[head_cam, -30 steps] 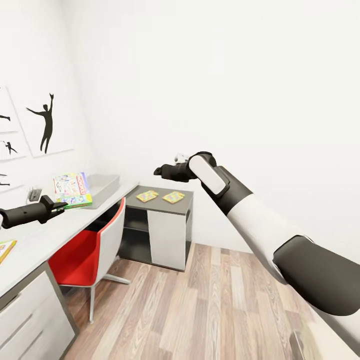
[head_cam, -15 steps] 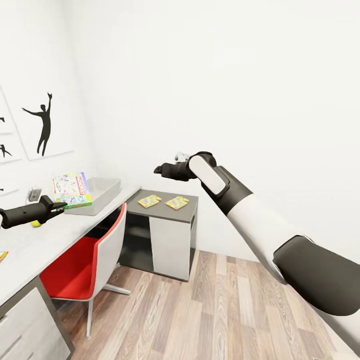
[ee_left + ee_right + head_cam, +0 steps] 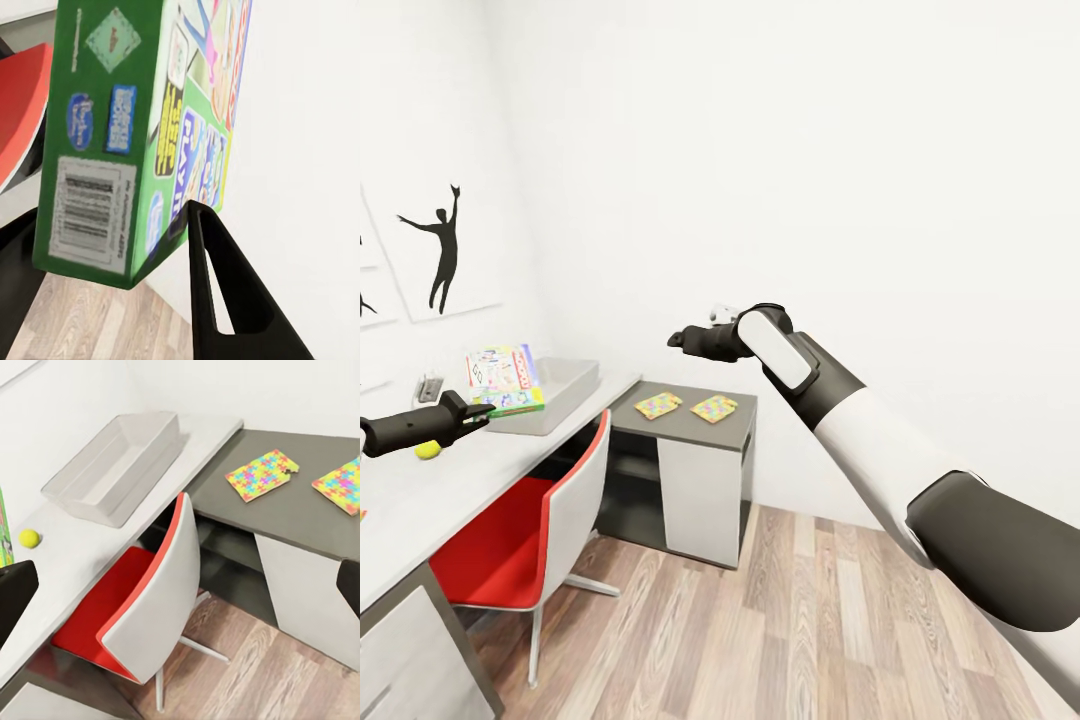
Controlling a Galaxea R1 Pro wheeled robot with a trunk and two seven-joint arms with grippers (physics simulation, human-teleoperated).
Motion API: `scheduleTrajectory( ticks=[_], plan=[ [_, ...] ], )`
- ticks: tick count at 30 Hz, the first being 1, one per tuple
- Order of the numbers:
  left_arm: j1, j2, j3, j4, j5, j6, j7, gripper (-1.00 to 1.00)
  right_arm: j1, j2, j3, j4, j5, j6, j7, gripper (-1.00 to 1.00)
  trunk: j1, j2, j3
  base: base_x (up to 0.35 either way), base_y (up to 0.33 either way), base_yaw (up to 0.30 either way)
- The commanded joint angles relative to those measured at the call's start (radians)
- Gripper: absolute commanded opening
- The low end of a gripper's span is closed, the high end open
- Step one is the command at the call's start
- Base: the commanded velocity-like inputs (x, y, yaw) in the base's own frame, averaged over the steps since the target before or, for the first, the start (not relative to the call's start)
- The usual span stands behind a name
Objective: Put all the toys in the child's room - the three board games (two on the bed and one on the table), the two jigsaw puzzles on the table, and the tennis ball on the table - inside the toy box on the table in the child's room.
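My left gripper [image 3: 482, 411] is shut on a white-and-green board game [image 3: 506, 379], holding it upright above the table [image 3: 420, 495]. In the left wrist view the box [image 3: 112, 135] is clamped between my dark fingers [image 3: 217, 292]. Just behind it on the table sits the grey toy box [image 3: 563, 385], which holds nothing [image 3: 112, 465]. A tennis ball [image 3: 428, 450] lies on the table near my left arm [image 3: 29, 538]. Two jigsaw puzzles [image 3: 658, 404] [image 3: 714, 408] lie on the lower dark grey cabinet [image 3: 262, 474] [image 3: 341, 484]. My right gripper [image 3: 680, 340] hovers open, high above the cabinet [image 3: 187, 577].
A red and white chair [image 3: 550, 520] is pushed under the table, between me and the toy box. The dark grey cabinet [image 3: 690, 470] stands in the corner against the white wall. Wooden floor [image 3: 760, 620] stretches to the right. Silhouette prints [image 3: 445, 245] hang above the table.
The wall prints have slid left as the camera moved. The tennis ball has come into sight by my left arm. Both arms keep their poses.
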Motion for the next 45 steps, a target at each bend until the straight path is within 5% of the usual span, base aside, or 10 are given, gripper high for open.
scheduleTrajectory(
  ticks=[1,16,33,45],
  plan=[
    [-0.001,0.0,0.004,0.0,-0.006,0.005,-0.006,-1.0,-0.001,0.0,0.001,-0.001,-0.01,0.001,-0.01,1.0,0.001,-0.001,-0.001,0.265,-0.101,0.161],
    [-0.001,-0.001,0.004,0.0,-0.005,0.005,-0.006,-1.0,-0.001,0.0,0.001,-0.001,-0.01,0.001,-0.01,1.0,0.001,-0.001,0.003,0.298,-0.089,0.259],
    [-0.001,-0.01,0.004,0.0,-0.007,0.003,-0.004,-1.0,-0.001,0.0,0.001,-0.02,-0.01,0.001,-0.011,1.0,0.001,-0.001,0.004,0.305,-0.092,0.031],
    [-0.001,-0.01,0.004,0.0,-0.007,0.003,-0.005,-1.0,-0.001,0.0,0.003,-0.036,-0.009,0.001,-0.014,1.0,0.001,-0.001,0.013,0.187,-0.03,0.226]
  ],
)
